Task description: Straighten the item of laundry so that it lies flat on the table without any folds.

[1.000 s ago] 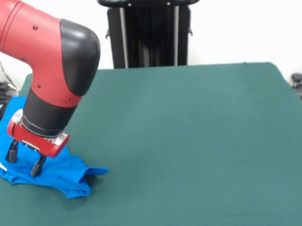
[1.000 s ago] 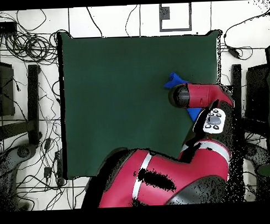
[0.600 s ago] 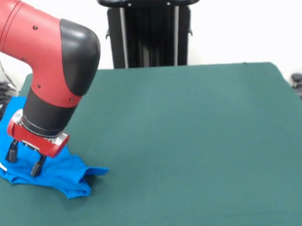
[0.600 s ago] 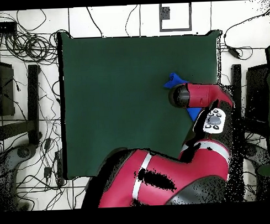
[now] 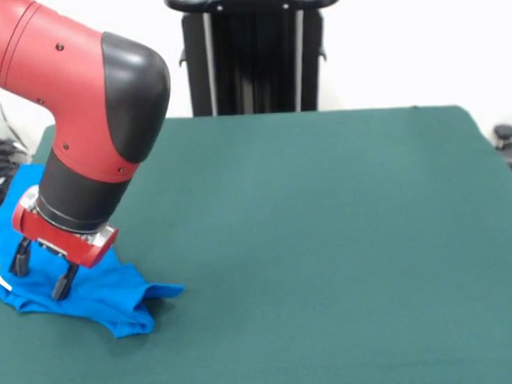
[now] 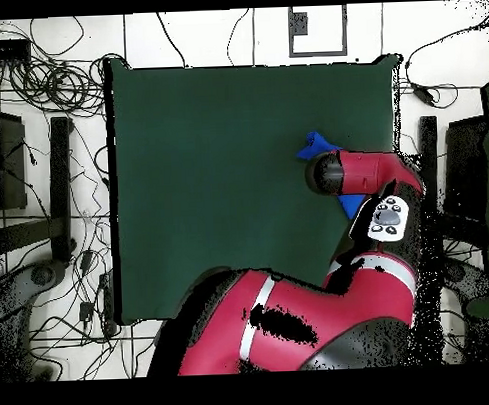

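Tabletop (image 5: 326, 240): dark green felt spreading wide to the right of me in the front view, nothing lying on that stretch; the cloth sits hard against its left edge.

Laundry (image 5: 99, 292): bright blue shirt, bunched in a low heap at the near-left corner of the front view. It runs off the picture's left side, so I cannot tell how much of it hangs past the tabletop edge. A scrap of white print shows at the far left of the heap.

Long axis: as far as I can judge, the heap stretches from far-left to near-right, ending in a folded point at its right tip with a doubled-over flap beneath it.

Arm: my red and black wrist leans down from the upper left and covers most of the shirt in the overhead view, where only a blue tip (image 6: 315, 144) and a blue patch poke out beyond it.

Jaws (image 5: 43, 268): spread, nothing pinched, both tips down at the cloth's upper surface near the heap's left-middle; I cannot tell whether they press on it or sit just above.

Deciding relation: the shirt lies directly under me, and the bulk of loose fabric and the folded point lie to the right of me in the front view, toward the open felt.

Judgement: closing on the layer below and drawing toward the open felt would probably open the folds; a pinch through two layers might drag the whole heap instead.
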You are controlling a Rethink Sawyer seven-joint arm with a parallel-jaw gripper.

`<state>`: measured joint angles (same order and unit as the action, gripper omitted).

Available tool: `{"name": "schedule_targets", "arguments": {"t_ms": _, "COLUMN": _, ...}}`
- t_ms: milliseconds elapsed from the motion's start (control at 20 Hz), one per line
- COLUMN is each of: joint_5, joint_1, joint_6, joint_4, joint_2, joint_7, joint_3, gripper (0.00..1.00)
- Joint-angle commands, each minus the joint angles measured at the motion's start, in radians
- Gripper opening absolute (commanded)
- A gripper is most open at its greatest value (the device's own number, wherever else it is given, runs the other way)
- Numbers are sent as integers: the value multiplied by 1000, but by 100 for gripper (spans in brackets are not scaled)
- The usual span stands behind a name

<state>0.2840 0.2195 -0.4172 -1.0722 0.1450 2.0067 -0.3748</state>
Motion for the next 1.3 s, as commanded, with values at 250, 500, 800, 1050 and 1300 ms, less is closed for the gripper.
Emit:
{"name": "schedule_targets", "arguments": {"t_ms": 250, "joint_5": -25, "joint_1": -28, "joint_6": 22, "joint_4": -125, "joint_2": 42, "joint_7": 128, "joint_3": 82, "gripper": 100}}
{"name": "schedule_targets", "arguments": {"t_ms": 500, "joint_5": -18, "joint_1": -18, "joint_6": 5, "joint_4": -170, "joint_2": 95, "joint_7": 98, "joint_3": 87, "gripper": 100}}
{"name": "schedule_targets", "arguments": {"t_ms": 800, "joint_5": -14, "joint_1": -11, "joint_6": -20, "joint_4": -192, "joint_2": 131, "joint_7": 75, "joint_3": 92, "gripper": 100}}
{"name": "schedule_targets", "arguments": {"t_ms": 1050, "joint_5": -14, "joint_1": -3, "joint_6": -38, "joint_4": -193, "joint_2": 135, "joint_7": 63, "joint_3": 103, "gripper": 100}}
{"name": "schedule_targets", "arguments": {"t_ms": 1300, "joint_5": -9, "joint_1": 11, "joint_6": -40, "joint_4": -198, "joint_2": 125, "joint_7": 42, "joint_3": 127, "gripper": 100}}
